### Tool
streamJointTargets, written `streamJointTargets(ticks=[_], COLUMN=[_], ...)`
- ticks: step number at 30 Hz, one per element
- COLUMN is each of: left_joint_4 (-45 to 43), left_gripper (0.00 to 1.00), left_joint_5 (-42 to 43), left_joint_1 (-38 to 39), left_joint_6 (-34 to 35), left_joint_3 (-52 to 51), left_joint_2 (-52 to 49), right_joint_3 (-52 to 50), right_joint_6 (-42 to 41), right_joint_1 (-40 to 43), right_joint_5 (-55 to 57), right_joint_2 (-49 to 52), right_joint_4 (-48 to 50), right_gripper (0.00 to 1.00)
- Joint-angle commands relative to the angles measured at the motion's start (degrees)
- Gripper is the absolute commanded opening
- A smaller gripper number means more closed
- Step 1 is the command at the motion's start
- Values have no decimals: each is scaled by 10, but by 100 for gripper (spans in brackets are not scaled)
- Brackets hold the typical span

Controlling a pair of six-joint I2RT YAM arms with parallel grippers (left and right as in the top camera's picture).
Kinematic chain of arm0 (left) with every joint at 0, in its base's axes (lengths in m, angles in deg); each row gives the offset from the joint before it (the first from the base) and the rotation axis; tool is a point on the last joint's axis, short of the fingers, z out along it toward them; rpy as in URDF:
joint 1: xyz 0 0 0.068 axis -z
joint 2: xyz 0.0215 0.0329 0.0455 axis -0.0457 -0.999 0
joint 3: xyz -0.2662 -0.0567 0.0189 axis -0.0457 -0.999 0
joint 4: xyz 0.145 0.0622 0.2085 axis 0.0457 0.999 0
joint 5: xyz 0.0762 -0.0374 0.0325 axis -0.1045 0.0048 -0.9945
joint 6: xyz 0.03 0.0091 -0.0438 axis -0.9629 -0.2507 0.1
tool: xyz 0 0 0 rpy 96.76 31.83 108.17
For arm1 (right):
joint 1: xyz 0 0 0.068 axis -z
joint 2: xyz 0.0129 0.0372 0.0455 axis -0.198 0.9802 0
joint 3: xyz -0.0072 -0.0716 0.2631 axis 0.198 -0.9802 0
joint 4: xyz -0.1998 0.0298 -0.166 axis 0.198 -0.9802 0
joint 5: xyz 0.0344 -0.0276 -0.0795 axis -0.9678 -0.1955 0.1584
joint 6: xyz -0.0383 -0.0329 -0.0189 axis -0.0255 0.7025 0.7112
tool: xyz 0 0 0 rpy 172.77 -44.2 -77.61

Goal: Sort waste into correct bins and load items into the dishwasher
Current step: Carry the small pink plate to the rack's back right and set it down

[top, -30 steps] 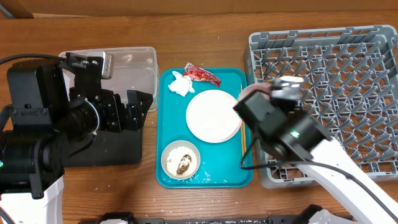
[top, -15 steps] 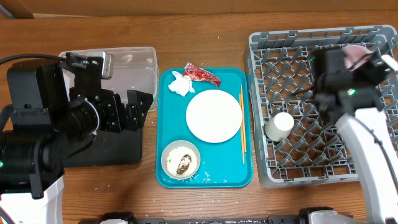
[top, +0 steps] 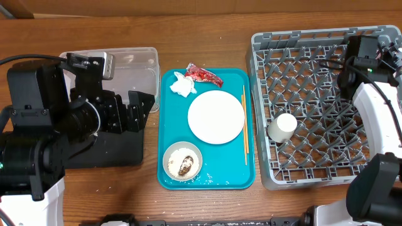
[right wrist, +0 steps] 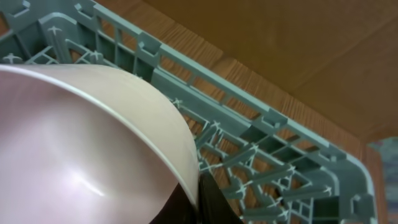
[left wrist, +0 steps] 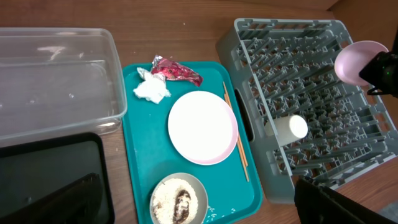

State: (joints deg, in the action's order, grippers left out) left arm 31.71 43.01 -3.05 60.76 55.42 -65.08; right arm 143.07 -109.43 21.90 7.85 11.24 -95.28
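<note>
My right gripper [right wrist: 200,198] is shut on the rim of the pale pink bowl [right wrist: 81,143], held above the far right corner of the grey dishwasher rack [top: 257,75]. The bowl [left wrist: 354,62] also shows in the left wrist view. A white cup [top: 282,125] lies on its side in the rack. On the teal tray [top: 226,172] are the plate [top: 216,117], chopsticks [top: 245,125], red wrapper [top: 204,75], tissue wad [top: 183,85] and an off-white bowl [top: 182,161] holding rice and a brown scrap. My left gripper [top: 130,110] is open over the bins, holding nothing.
The clear tub [top: 135,69] sits at the back left with the black tray [top: 119,154] in front of it, partly under my left arm. A few rice grains [left wrist: 217,210] lie on the teal tray near its front edge.
My right arm has swung with the pink bowl from the rack's left side to its far right corner, uncovering the white cup. The left arm has not moved.
</note>
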Motion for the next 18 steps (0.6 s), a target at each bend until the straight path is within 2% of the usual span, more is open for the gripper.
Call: streamJointTargets(ticks=[1, 9, 18], left_joint_4=[-2, -2, -2], left_gripper=[100, 100, 100], left_joint_5=[5, 5, 5], left_joint_1=[-3, -3, -3], left_joint_6=[8, 8, 8], left_joint_3=[7, 7, 7], left_joint_2=[-2, -2, -2], right_joint_3=[11, 11, 11], right_joint_6=[53, 59, 71], right_joint_1=[2, 1, -25], right_joint_5=[26, 105, 107], right_joint_2=[30, 70, 70], right_joint_4=[6, 10, 11], right_gripper=[4, 4, 4])
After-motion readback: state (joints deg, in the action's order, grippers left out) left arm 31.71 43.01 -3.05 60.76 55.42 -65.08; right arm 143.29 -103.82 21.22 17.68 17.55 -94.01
